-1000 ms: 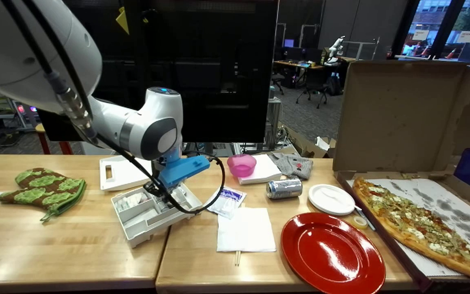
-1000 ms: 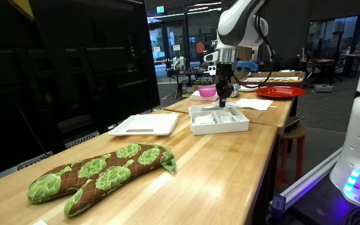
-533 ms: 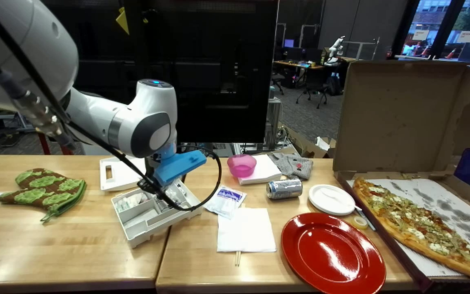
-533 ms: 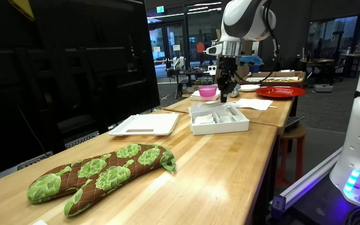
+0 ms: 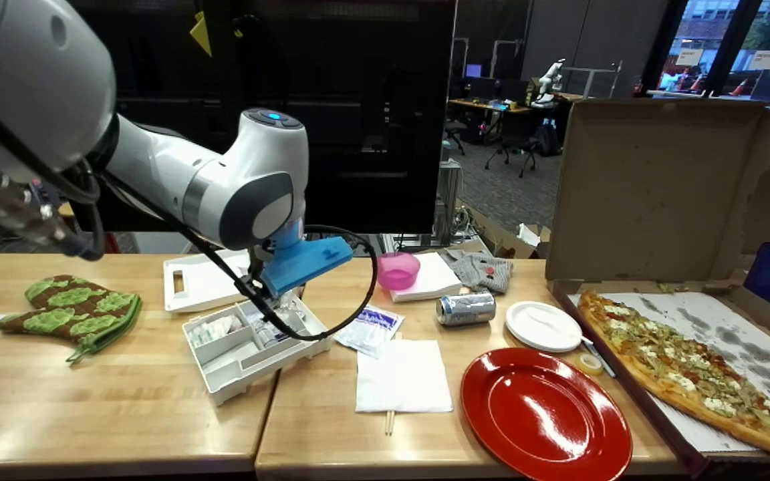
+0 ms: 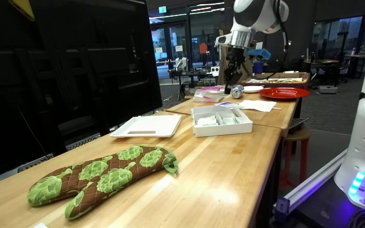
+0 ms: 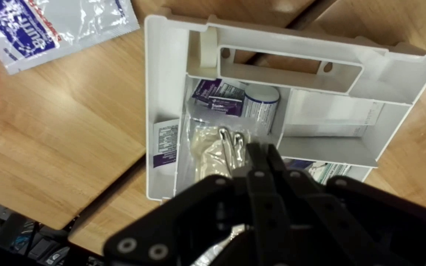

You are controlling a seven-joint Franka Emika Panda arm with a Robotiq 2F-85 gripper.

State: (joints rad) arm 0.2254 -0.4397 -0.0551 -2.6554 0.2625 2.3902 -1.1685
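My gripper (image 7: 263,149) is shut on the edge of a clear plastic bag (image 7: 213,151) holding something cream-coloured and metal safety pins. The bag hangs above the open white box (image 7: 372,50), whose compartments hold purple packets (image 7: 225,105), a white-capped bottle (image 7: 261,99) and white packets. In an exterior view the gripper (image 6: 227,90) is raised past the box (image 6: 223,129), and the see-through bag (image 6: 212,94) overlaps the pink bowl behind it. In an exterior view the box (image 5: 271,371) shows below the blue pad (image 5: 305,264) on the wrist, which hides the fingertips.
A white lid (image 6: 150,125) and a patterned oven mitt (image 6: 106,177) lie on the table. A packet (image 5: 368,331), napkin (image 5: 404,381), can (image 5: 465,308), pink bowl (image 5: 396,270), red plate (image 5: 545,414) and open pizza box (image 5: 666,194) lie around. A black cable loops from the wrist.
My gripper has risen from the box and tilted, taking the clear bag up with it. The box and the other things on the table have stayed in place.
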